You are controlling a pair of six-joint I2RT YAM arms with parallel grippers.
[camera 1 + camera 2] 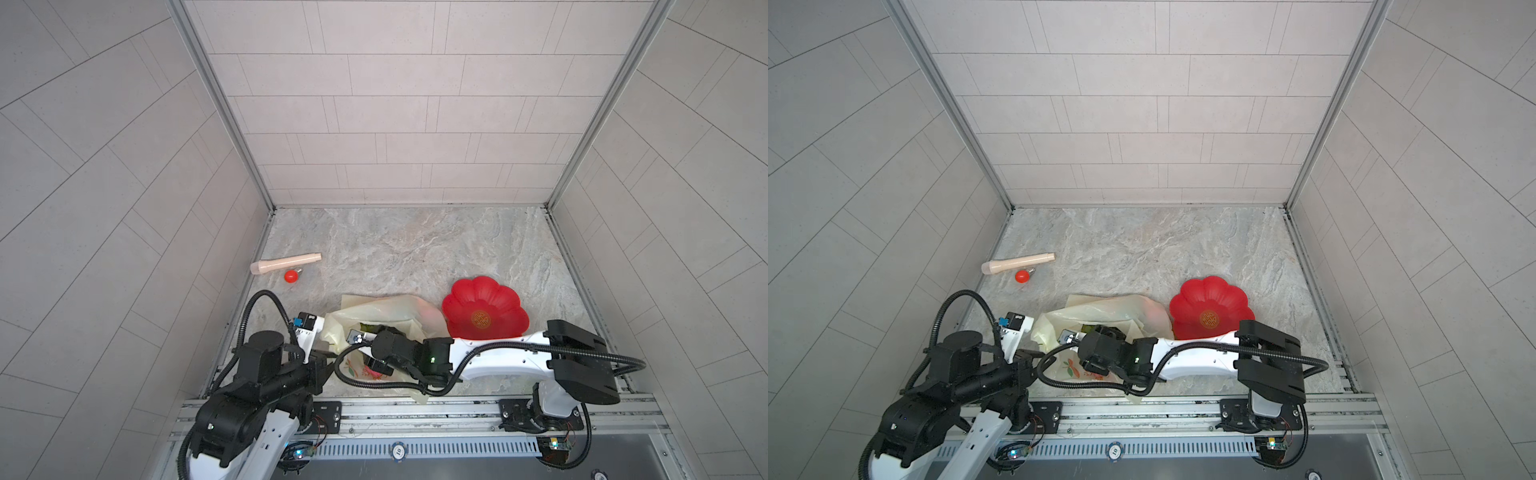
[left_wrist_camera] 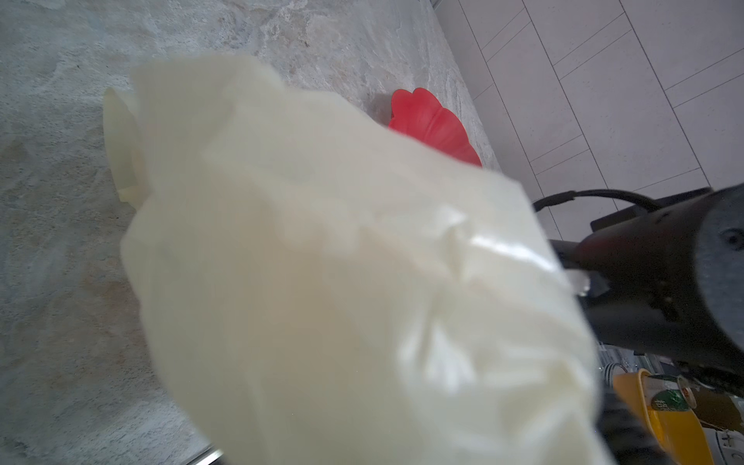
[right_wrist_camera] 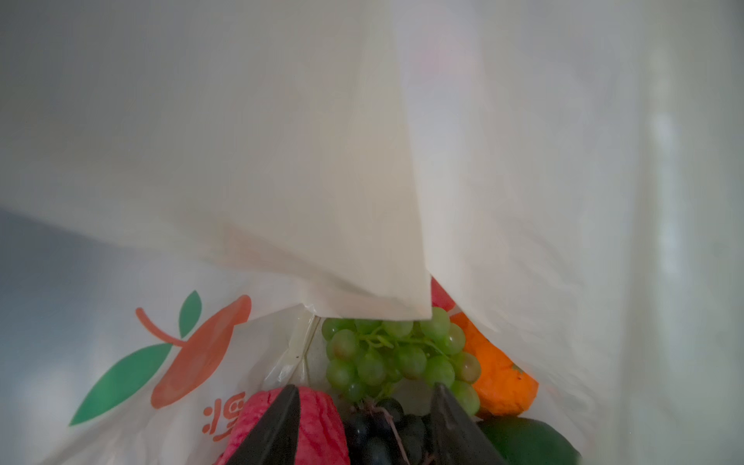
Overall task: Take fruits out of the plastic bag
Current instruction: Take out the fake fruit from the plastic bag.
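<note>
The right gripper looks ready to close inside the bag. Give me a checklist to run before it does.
1. Right gripper open: ok, its fingers stand apart.
2. Dark grapes between those fingers: ok.
3. Finger clear of the pink fruit: cannot tell; one finger overlaps it in the right wrist view.
4. Bag film out of the grip: ok; a fold hangs beyond, over the green grapes.
5. Left gripper holding the bag's edge: ok, shut on it, though its fingers are hidden.
6. Plate free, should the fruit go there: ok for the visible part.
</note>
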